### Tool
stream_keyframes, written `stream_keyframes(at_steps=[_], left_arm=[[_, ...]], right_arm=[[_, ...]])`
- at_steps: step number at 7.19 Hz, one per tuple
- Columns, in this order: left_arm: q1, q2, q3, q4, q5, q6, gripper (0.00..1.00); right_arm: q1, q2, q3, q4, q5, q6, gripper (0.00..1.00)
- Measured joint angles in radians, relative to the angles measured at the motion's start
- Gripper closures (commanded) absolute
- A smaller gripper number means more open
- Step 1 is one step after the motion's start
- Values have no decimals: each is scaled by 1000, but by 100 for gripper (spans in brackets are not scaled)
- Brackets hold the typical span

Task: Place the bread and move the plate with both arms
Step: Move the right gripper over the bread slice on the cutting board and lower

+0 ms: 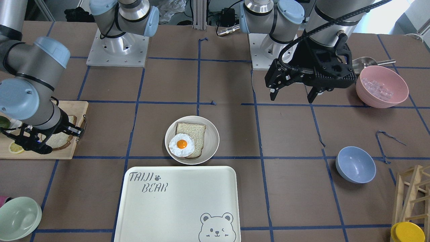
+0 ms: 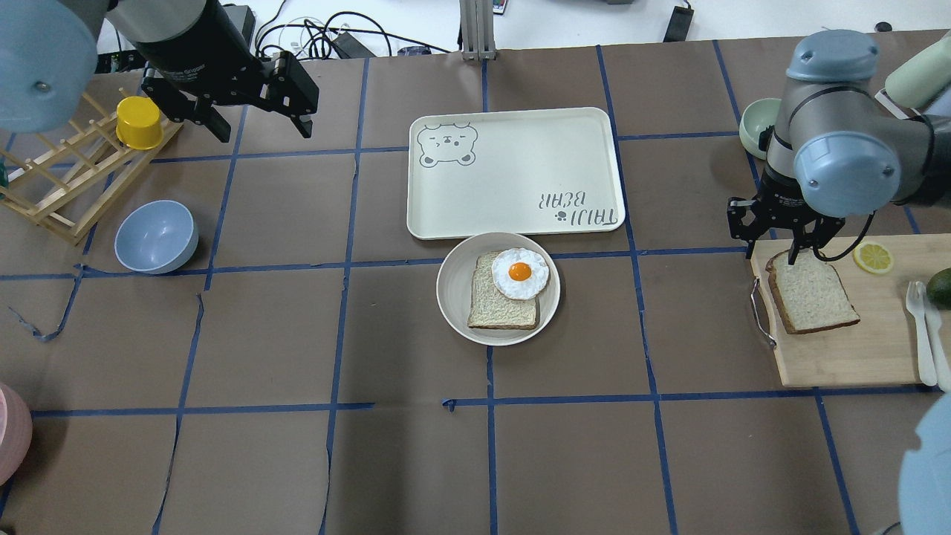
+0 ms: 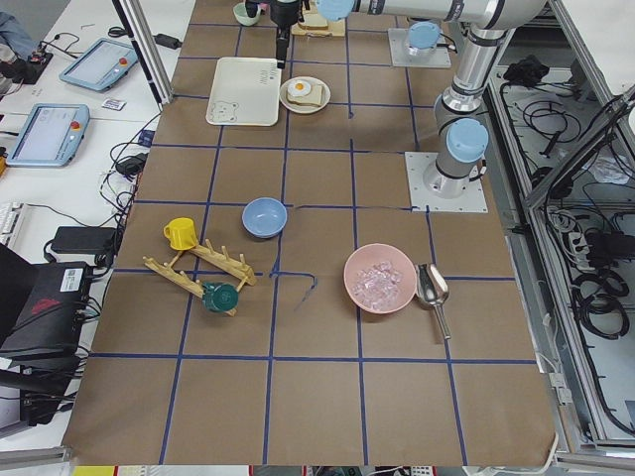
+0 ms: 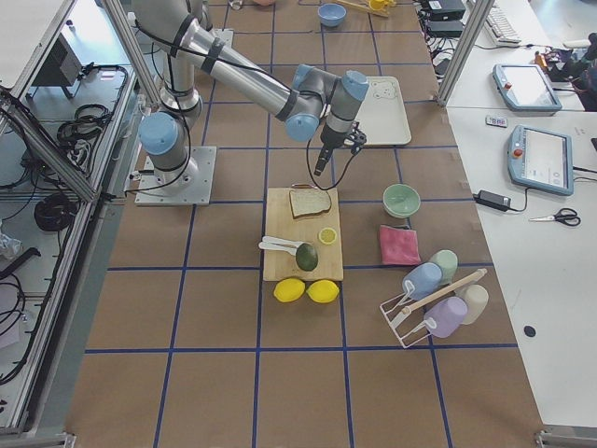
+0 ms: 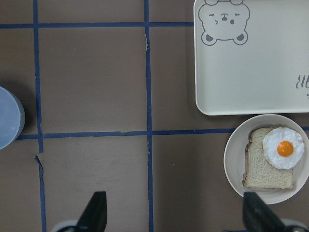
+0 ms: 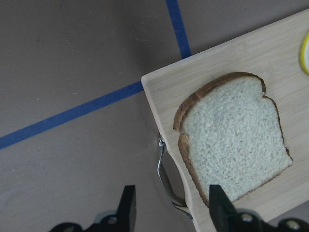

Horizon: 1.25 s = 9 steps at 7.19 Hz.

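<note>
Brown-crusted bread [image 6: 234, 140] lies at one o'clock from the open, empty right gripper [image 6: 171, 208] in its wrist view; left gripper [image 1: 292, 97], also open and empty, hangs distant.

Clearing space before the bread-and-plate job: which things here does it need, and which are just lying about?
Job: bread, plate, right gripper, left gripper.
Lying about: tray, blue bowl, pink bowl, lemon slice.

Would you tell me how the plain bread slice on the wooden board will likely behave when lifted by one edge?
The bread looks thick and porous, so probably light and squashy; firm jaws may dent it. Held by one edge, it would likely sag. Flat on the board, it shouldn't roll.
</note>
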Motion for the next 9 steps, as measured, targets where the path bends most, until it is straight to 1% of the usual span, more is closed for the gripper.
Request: stream_keyframes(at_steps=[3,6,9], left_arm=[[-1,1,-3,2,0,-1,0],[-1,1,-4,2,-1,-1,0],[-1,1,-4,2,-2,-1,0]], right_arm=[[-43,56,0,-39,-9,-10,46],[-47,87,0,-87,-3,-3,50],[-49,100,0,-105,-1,-2,50]])
